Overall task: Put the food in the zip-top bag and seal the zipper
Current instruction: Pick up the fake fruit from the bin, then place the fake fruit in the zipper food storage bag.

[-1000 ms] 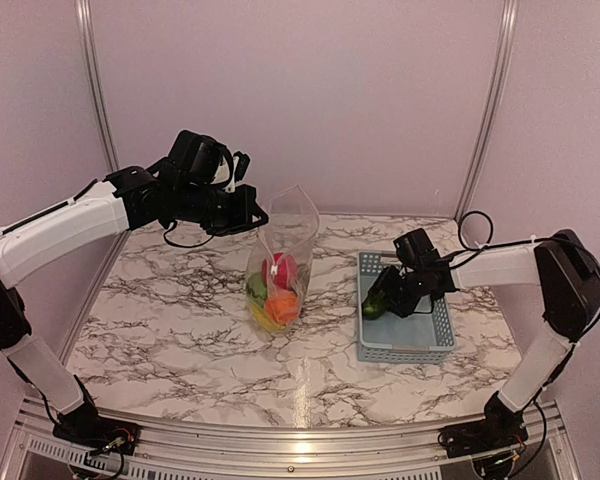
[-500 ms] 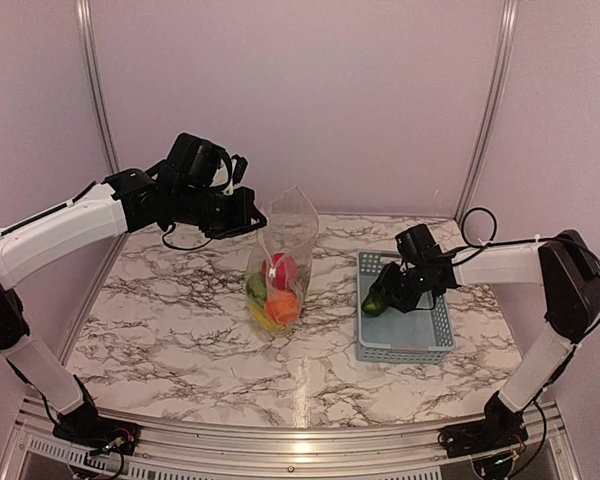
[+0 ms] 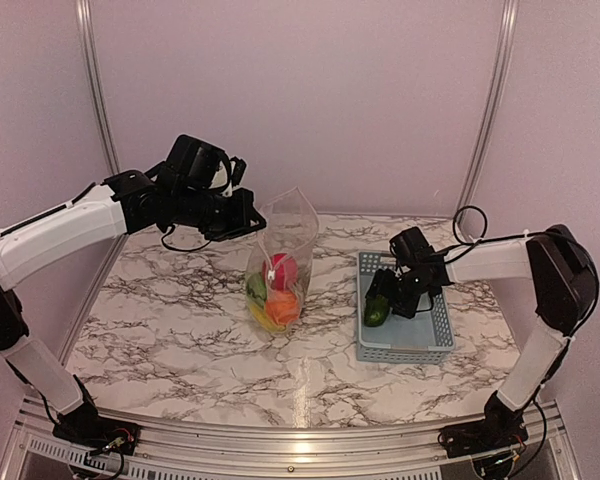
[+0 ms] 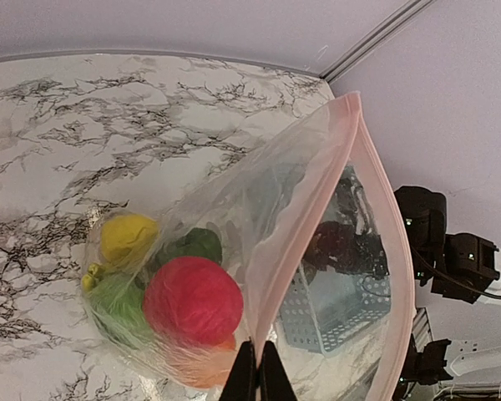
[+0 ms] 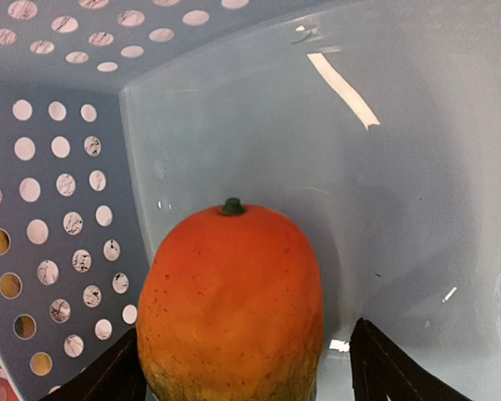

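Note:
The clear zip-top bag (image 3: pixel 285 232) stands upright mid-table with its mouth open. It holds a red apple (image 4: pixel 192 301), an orange (image 3: pixel 282 306), a yellow piece (image 4: pixel 127 238) and green pieces (image 4: pixel 117 307). My left gripper (image 4: pixel 257 369) is shut on the bag's pinkish zipper strip (image 4: pixel 313 219) and holds that edge up; it also shows in the top view (image 3: pixel 252 216). My right gripper (image 5: pixel 246 372) is open, down inside the basket, with one finger on each side of the green-orange mango (image 5: pixel 234 301), which lies in the basket (image 3: pixel 377 308). The slider tab is visible in the top view.
The grey-blue perforated basket (image 3: pixel 427 346) stands right of the bag, with its walls close around my right gripper (image 3: pixel 388 298). Marble table (image 3: pixel 180 330) has bare room at front and left. Metal posts and purple walls enclose the back and sides.
My right gripper has tipped lower into the basket and the mango sits slightly lower. The left arm and the bag have barely moved.

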Action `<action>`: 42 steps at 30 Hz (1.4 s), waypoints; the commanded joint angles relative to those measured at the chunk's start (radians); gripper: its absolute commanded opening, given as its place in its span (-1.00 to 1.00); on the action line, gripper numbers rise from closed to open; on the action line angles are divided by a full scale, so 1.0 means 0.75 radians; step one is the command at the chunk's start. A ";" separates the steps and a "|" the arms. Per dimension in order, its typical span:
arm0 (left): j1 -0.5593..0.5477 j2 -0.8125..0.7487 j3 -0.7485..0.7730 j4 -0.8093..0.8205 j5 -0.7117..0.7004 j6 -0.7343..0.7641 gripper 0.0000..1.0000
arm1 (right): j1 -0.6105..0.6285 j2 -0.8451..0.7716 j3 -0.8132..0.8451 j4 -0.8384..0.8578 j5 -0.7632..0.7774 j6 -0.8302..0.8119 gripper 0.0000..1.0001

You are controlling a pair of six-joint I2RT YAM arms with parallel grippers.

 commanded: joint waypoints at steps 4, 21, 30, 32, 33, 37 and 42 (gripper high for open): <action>0.000 -0.061 -0.060 0.028 0.025 -0.060 -1.00 | -0.036 0.031 0.064 -0.023 -0.001 -0.042 0.56; 0.002 -0.081 -0.086 0.038 0.013 -0.072 -1.00 | -0.053 -0.254 0.165 0.025 -0.067 -0.247 -0.12; 0.001 -0.061 -0.074 0.059 0.013 -0.062 -1.00 | 0.076 -0.423 0.449 -0.011 -0.057 -0.426 -0.17; 0.001 -0.052 -0.074 0.068 0.024 -0.071 -1.00 | 0.128 -0.423 0.512 -0.020 -0.041 -0.454 -0.20; 0.000 -0.048 -0.073 0.071 0.030 -0.073 -1.00 | 0.154 -0.421 0.541 -0.017 -0.034 -0.469 -0.21; 0.002 -0.029 -0.052 0.062 0.044 -0.071 -1.00 | 0.270 -0.417 0.623 0.033 0.003 -0.525 -0.24; 0.001 -0.004 -0.017 0.044 0.052 -0.061 -1.00 | 0.397 -0.379 0.722 0.060 0.058 -0.649 -0.25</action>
